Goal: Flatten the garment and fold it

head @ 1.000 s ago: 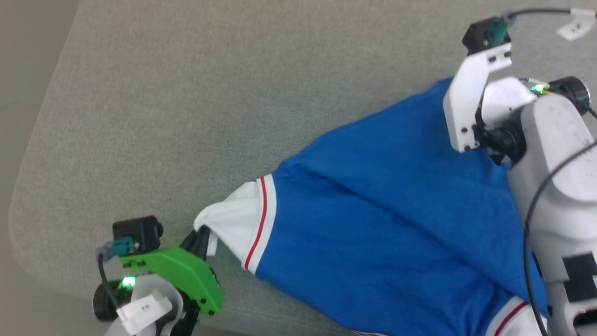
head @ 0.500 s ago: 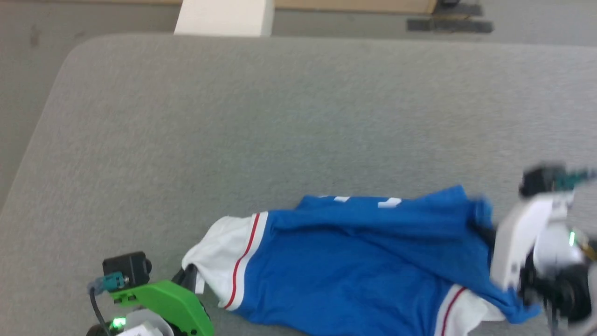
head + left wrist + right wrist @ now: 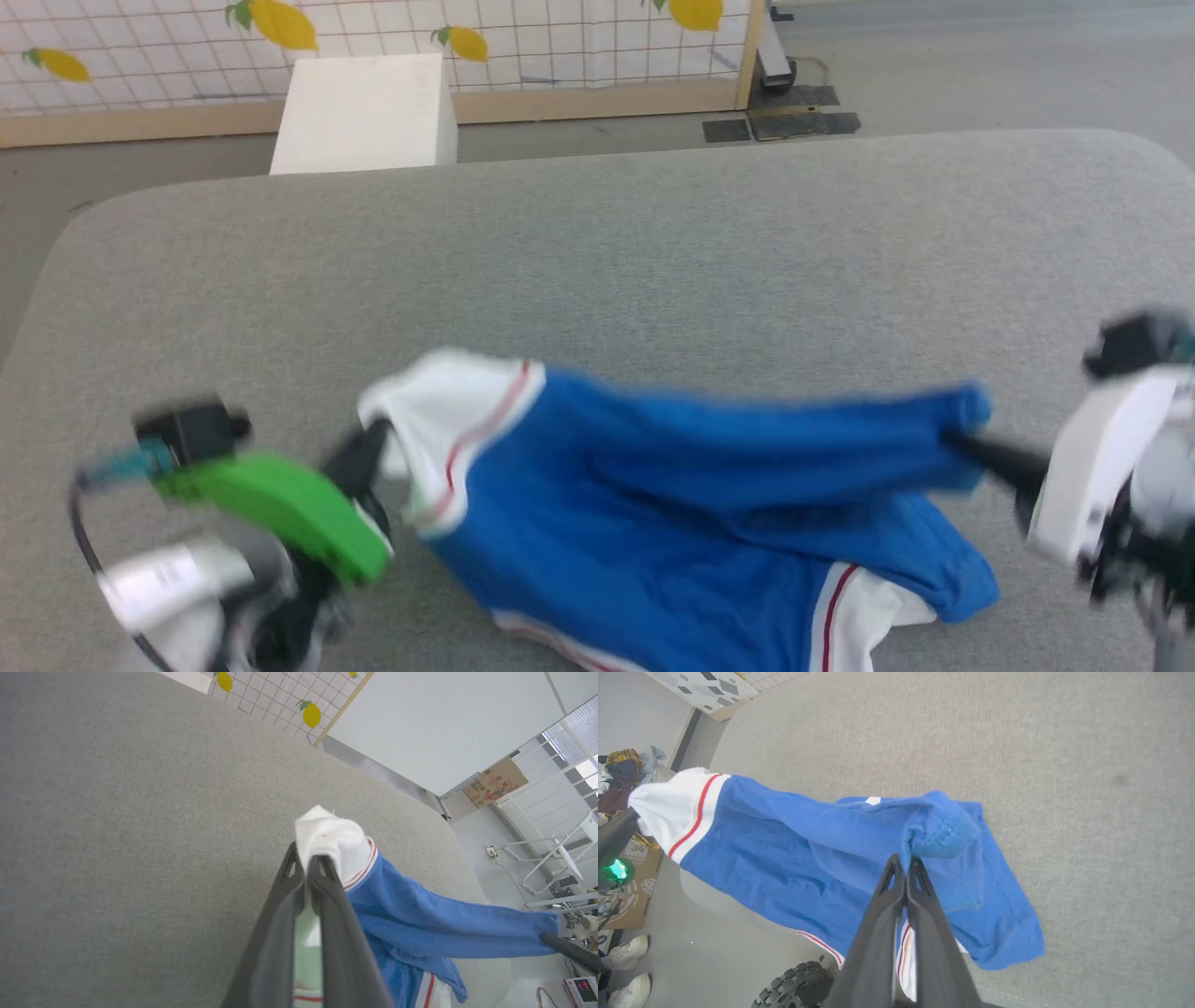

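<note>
Across table (image 3: 653, 233), garment (image 3: 653, 485) lengthwise L-R, sleeve (image 3: 439, 411) L

The left gripper (image 3: 378, 441) is pinching the white sleeve end of the garment (image 3: 672, 504), its two dark fingers (image 3: 280, 914) pressing together with cloth bunching out past the tips. Behind it the green wrist housing (image 3: 271, 509) is angling in toward the garment from the robot's left, with a small black camera (image 3: 187, 431) riding on top. The right gripper (image 3: 966, 443) is clamping the blue corner at the garment's opposite end, jaws closed tight on a wad of fabric, and its white wrist housing (image 3: 1097, 485) is sitting just off that end. Both arms are holding the garment's upper edge raised and stretched between them.
</note>
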